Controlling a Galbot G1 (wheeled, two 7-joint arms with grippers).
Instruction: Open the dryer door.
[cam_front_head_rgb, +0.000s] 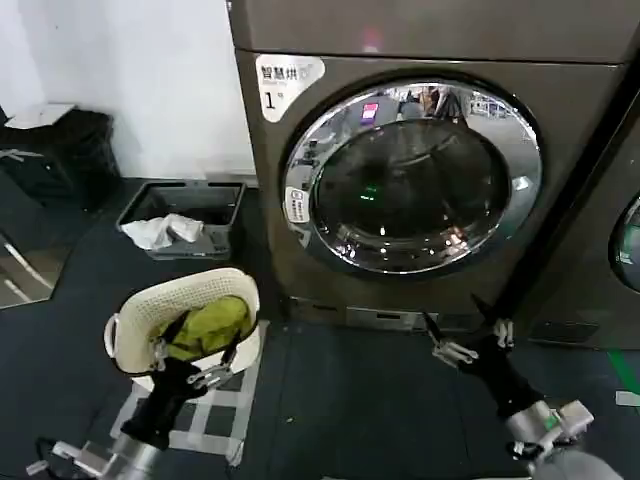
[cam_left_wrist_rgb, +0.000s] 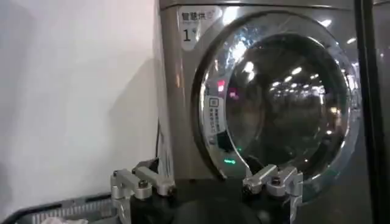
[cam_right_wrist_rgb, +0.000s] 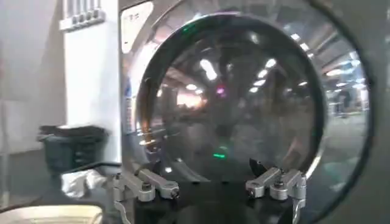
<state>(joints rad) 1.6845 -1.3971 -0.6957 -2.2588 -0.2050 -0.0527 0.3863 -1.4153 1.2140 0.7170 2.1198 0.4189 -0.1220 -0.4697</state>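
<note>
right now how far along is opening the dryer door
Nothing looks done: the dryer door sits closed, its chrome rim flush with the machine front. Both grippers hang low, apart from it with fingers open, the left gripper over the laundry basket, the right gripper below the door. Reaching, gripping and pulling remain.

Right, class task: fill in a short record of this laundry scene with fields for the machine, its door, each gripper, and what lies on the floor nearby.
machine: grey dryer against a white wall
door: dryer door, round, chrome rim, dark glass, shut
sticker: small white one on the rim's left side
left gripper: low, over the white basket, jaws open, empty
right gripper: low, in front of the dryer's base, jaws open, empty
floor: white basket holding a yellow-green cloth; grey tray with white cloth
</note>
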